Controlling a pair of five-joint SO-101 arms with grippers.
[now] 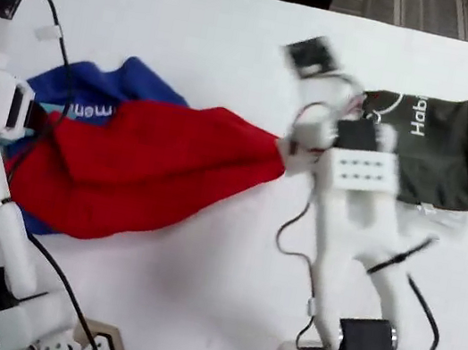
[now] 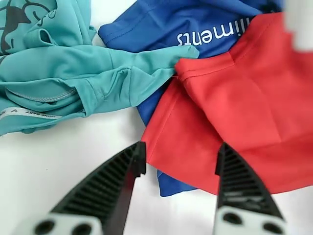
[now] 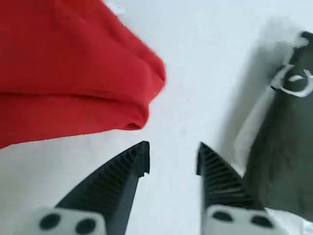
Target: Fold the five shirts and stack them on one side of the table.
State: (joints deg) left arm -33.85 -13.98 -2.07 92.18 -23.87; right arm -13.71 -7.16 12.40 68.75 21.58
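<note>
Plain red shirt (image 1: 145,164); blue shirt (image 1: 96,83) with white lettering; teal shirt (image 2: 58,68) with dark graphic; fourth shirt (image 1: 443,148) apparently dark green with white print; white table (image 1: 195,295).

The white table (image 1: 184,302) carried a red shirt (image 1: 144,168) spread partly over a blue shirt (image 1: 96,83). A folded dark green shirt (image 1: 446,154) lay well apart, and a crumpled teal shirt (image 2: 54,73) touched the blue one.

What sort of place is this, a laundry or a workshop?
Probably a robotics test bench, not a laundry: two white plastic arms with loose black cables sit at a plain white table, with a crumpled red shirt and a folded dark green shirt as practice pieces.
</note>
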